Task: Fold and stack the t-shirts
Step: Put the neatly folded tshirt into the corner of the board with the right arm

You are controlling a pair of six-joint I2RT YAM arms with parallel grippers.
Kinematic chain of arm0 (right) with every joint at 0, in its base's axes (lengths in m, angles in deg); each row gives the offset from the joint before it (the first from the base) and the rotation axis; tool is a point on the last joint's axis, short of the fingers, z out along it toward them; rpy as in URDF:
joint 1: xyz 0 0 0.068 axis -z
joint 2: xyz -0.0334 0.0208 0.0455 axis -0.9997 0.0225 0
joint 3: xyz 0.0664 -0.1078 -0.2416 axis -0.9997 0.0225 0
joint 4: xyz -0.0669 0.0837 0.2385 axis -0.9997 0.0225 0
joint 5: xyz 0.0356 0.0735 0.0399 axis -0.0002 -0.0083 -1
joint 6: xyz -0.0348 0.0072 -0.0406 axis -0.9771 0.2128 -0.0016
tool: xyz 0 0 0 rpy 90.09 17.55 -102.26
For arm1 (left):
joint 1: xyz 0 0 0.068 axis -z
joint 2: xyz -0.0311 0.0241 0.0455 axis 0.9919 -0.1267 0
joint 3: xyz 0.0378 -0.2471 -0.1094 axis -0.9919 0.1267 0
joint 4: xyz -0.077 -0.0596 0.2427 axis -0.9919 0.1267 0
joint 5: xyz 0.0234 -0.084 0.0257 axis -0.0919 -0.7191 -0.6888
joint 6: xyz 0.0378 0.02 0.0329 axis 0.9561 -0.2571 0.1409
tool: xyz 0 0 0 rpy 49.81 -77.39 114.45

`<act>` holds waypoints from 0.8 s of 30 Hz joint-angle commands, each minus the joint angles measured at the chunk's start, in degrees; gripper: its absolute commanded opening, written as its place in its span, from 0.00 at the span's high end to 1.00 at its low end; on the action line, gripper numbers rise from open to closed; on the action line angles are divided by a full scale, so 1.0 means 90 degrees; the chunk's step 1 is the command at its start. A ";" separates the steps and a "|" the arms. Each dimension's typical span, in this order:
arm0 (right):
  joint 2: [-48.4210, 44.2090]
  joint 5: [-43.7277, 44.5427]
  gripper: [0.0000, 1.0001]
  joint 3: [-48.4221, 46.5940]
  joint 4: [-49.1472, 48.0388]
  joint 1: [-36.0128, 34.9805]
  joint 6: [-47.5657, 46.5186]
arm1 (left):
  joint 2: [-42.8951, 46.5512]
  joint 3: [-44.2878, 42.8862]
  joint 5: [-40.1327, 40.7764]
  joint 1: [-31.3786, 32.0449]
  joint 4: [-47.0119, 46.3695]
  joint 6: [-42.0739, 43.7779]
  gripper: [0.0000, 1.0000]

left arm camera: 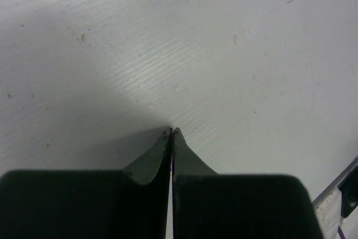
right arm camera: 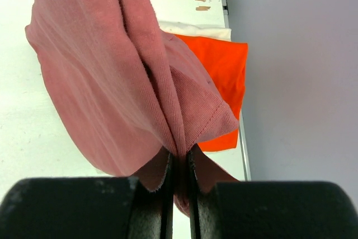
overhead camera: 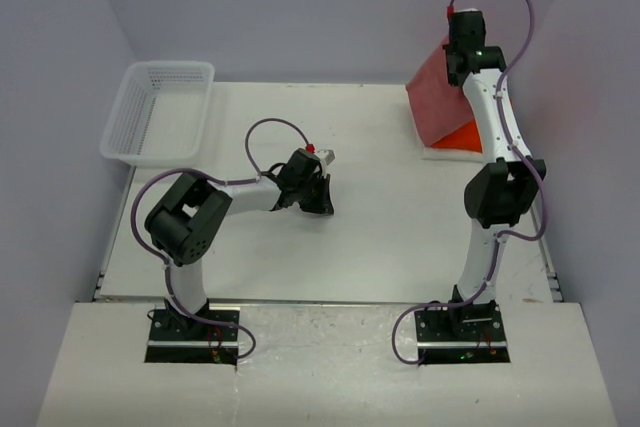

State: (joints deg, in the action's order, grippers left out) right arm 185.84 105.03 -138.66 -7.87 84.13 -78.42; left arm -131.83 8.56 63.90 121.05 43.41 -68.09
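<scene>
Three plain t-shirts are gathered at the far right corner of the white table (overhead camera: pixel 380 237). The dusty rose-red cloth t-shirt (right arm camera: pixel 112 82) hangs lifted, a bunched fold of it pinched between the nearly closed fingers of the right gripper (right arm camera: pixel 179 160). Behind it the bright orange folded t-shirt (right arm camera: pixel 221 76) lies flat on the white t-shirt (right arm camera: pixel 193 29), close to the right wall. The left gripper (left arm camera: pixel 172 132) is fully closed and empty, low over the table's middle. A white plastic mesh basket (overhead camera: pixel 170 65) sits at the far left corner.
</scene>
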 commanded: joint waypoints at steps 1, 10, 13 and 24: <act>-0.0495 0.0214 1.00 -0.0041 -0.0223 0.0099 0.0090 | -0.0084 -0.0187 -0.0093 0.0019 -0.0051 0.0134 1.00; -0.0271 0.0234 1.00 0.0164 -0.0204 0.0323 0.0187 | -0.0123 -0.0187 -0.0122 0.0019 -0.0022 0.0144 1.00; 0.0060 0.0399 1.00 0.0174 -0.0214 0.0469 0.0256 | -0.0133 -0.0110 -0.0161 0.0029 -0.0061 0.0124 1.00; 0.1379 0.0818 1.00 -0.0430 0.0176 0.0987 0.0530 | -0.0152 0.0203 -0.0278 0.0058 -0.0363 0.0036 1.00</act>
State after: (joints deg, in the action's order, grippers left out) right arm 195.90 108.54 -137.76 -7.28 93.38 -74.72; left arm -132.37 8.87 62.00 121.07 41.77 -68.13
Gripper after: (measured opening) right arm 0.088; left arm 0.002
